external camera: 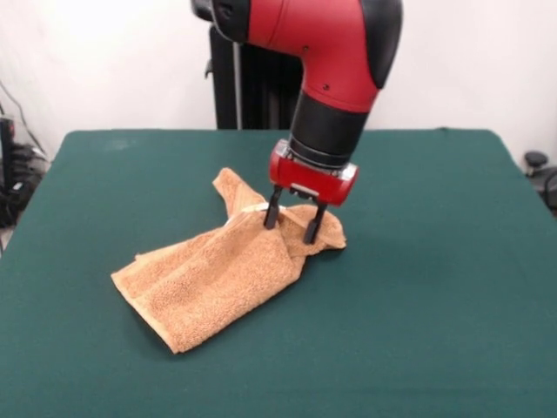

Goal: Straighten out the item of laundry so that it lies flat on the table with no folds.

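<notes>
The orange-tan terry towel (pixel 213 280) lies rumpled on the dark green table (pixel 435 279), left of centre. Its near part spreads out toward the front left. Its far part is bunched and folded, with one corner pointing to the back (pixel 231 185) and a sliver of white tag (pixel 254 209) showing. My gripper (pixel 292 221) stands upright over that bunched far end. Its two black fingers (pixel 273 211) are apart and reach down onto the cloth, straddling a raised fold between them. The gripper is open.
The robot's black pedestal (pixel 239 78) stands behind the table's far edge. Cables and dark gear (pixel 16 178) sit off the left side. A small black object (pixel 536 161) sits off the right side. Green cloth lies bare to the right and front of the towel.
</notes>
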### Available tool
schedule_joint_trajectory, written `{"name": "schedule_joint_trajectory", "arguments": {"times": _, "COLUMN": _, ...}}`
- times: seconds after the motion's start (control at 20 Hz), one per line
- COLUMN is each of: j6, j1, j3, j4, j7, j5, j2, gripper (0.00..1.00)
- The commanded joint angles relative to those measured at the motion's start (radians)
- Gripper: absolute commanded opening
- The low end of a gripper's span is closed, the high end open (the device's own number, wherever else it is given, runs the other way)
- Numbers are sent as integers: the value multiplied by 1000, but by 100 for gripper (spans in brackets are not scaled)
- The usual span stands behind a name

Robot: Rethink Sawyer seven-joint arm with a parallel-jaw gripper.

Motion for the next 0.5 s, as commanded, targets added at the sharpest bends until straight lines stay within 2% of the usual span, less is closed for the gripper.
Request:
{"name": "schedule_joint_trajectory", "arguments": {"times": 0.05, "j6": -57, "j1": 13, "j3": -3, "j4": -8, "j7": 206, "j5": 84, "j2": 64, "gripper": 100}}
{"name": "schedule_joint_trajectory", "arguments": {"times": 0.2, "j6": -67, "j1": 29, "j3": -25, "j4": -6, "j7": 204, "j5": 91, "j2": 69, "gripper": 100}}
{"name": "schedule_joint_trajectory", "arguments": {"times": 0.3, "j6": -67, "j1": 5, "j3": 6, "j4": 6, "j7": 186, "j5": 99, "j2": 68, "gripper": 100}}
{"name": "schedule_joint_trajectory", "arguments": {"times": 0.5, "j6": -92, "j1": 0, "j3": 7, "j4": 13, "j7": 189, "j5": 112, "j2": 75, "gripper": 100}}
